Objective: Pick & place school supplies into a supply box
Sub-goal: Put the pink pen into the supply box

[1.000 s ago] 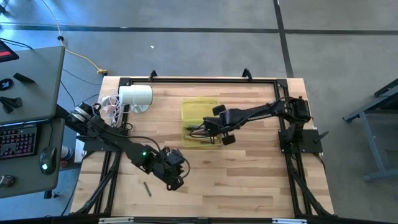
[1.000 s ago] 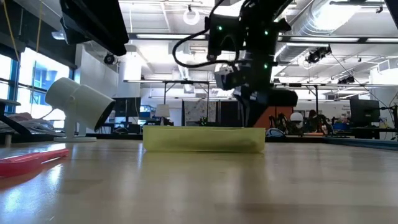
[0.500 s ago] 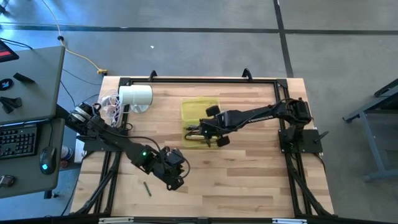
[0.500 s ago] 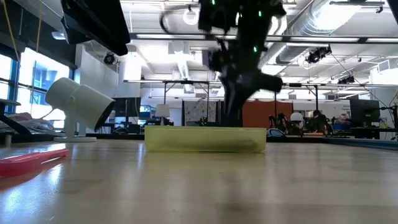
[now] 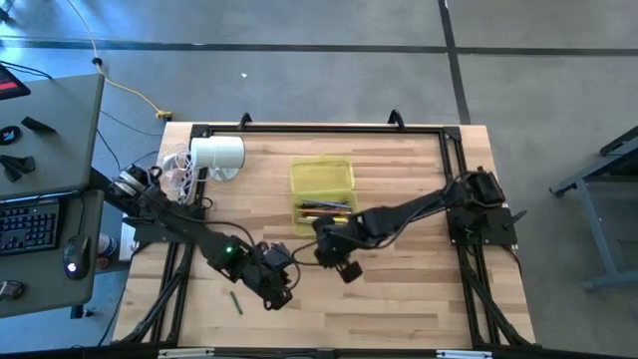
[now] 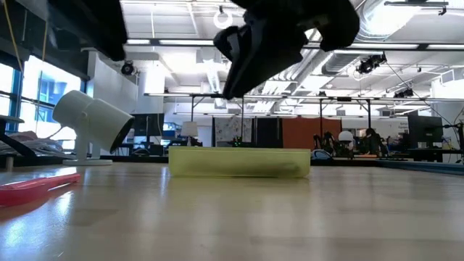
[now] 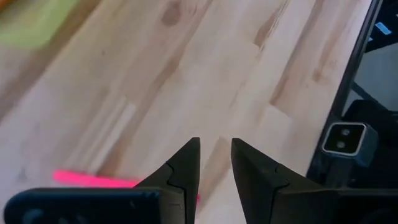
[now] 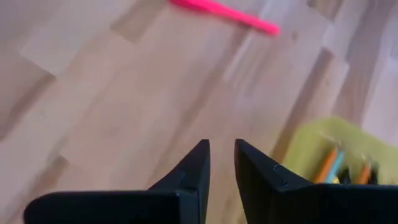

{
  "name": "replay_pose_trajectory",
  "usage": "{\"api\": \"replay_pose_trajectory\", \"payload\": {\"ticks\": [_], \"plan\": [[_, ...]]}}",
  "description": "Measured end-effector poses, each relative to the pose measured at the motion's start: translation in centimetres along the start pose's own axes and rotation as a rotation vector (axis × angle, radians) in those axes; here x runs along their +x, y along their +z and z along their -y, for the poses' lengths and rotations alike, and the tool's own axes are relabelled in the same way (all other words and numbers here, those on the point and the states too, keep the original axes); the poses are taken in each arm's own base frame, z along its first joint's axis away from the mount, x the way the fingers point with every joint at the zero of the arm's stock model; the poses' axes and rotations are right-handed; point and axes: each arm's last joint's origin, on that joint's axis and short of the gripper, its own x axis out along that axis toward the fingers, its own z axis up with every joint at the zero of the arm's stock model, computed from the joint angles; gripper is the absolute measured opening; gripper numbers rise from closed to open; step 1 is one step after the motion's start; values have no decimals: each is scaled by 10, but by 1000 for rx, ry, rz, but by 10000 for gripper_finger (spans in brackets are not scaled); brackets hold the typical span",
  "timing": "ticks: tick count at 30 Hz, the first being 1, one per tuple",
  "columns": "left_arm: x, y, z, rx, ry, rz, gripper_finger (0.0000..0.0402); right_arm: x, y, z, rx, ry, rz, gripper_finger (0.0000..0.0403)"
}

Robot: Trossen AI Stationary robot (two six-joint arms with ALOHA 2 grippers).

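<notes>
right pincer [image 5: 321, 247] hangs over bare counter [image 5: 419, 289], just off the near short end of the supply box [image 5: 322, 179]. its two dark fingers [image 8: 193, 168] stand a narrow gap apart with nothing between them. the box lies beyond the pincer's tip, toward the far edge of the counter; not touching.

supply box: shallow, yellow-green, translucent, flat on the counter near the middle. its long axis runs from the near side to the far side in the high view. pens and pencils [image 5: 324, 209] lie inside at the near end, mostly crosswise to the box's length; orange and light blue ones show in the right wrist view [image 8: 333, 163].

left pincer [image 5: 276, 289] is held well above the near left part of the counter, well apart from the box. fingers [image 7: 186, 163] slightly apart, gripping nothing.

pink pen [image 8: 225, 15] lies flat on the counter just beside the left pincer; part of it is hidden by the pincer body in the left wrist view [image 7: 93, 179].

dark green pencil [image 5: 236, 302] lies alone near the front left edge, near the left pincer, its long axis slightly slanted off the near-far line.

white cylinder [image 5: 216, 154] with cables rests at the far left.
</notes>
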Motion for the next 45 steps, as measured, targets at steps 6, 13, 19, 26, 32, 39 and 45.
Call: {"api": "replay_pose_trajectory", "payload": {"ticks": [6, 13, 19, 26, 32, 39, 45], "plan": [[-5, -17, 8, -136, -11, -4, 127, 10, 1, -19, -40, 3, 76, 52], [-5, -36, -14, -400, 206, -65, 127, 22, -12, -30, -49, 11, 81, 52], [6, -53, -35, -600, 333, -169, 127, 29, -20, -38, -58, -22, 96, 46], [16, -57, -38, -712, 285, -151, 127, 36, -25, -43, -63, -40, 177, 48], [19, -59, -43, -710, 296, -130, 127, 38, -25, -43, -28, -75, 288, 38], [24, -66, -52, -781, 336, -162, 127, 38, -23, -42, 105, -105, 338, 30], [25, -62, -49, -834, 288, -55, 127, 40, -29, -44, 119, -73, 278, 30]]}}
